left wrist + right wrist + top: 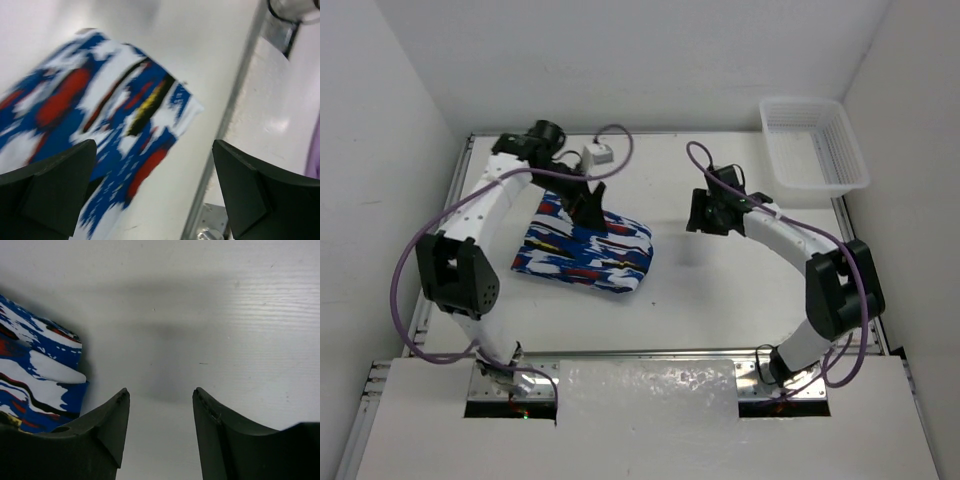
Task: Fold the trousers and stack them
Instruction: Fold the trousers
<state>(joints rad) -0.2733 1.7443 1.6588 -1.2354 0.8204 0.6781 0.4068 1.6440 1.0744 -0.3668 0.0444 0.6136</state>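
The trousers lie folded into a compact blue, white, red and black bundle on the white table, left of centre. My left gripper hangs well above their far edge, jaws wide open and empty; its wrist view shows the trousers below, blurred, with nothing between the fingers. My right gripper is open and empty over bare table to the right of the bundle. In the right wrist view an edge of the trousers shows at the left, beside the left finger.
A clear plastic basket stands at the far right corner. A small white box with a purple cable is mounted on the left arm at its gripper. A metal rail borders the table's left side.
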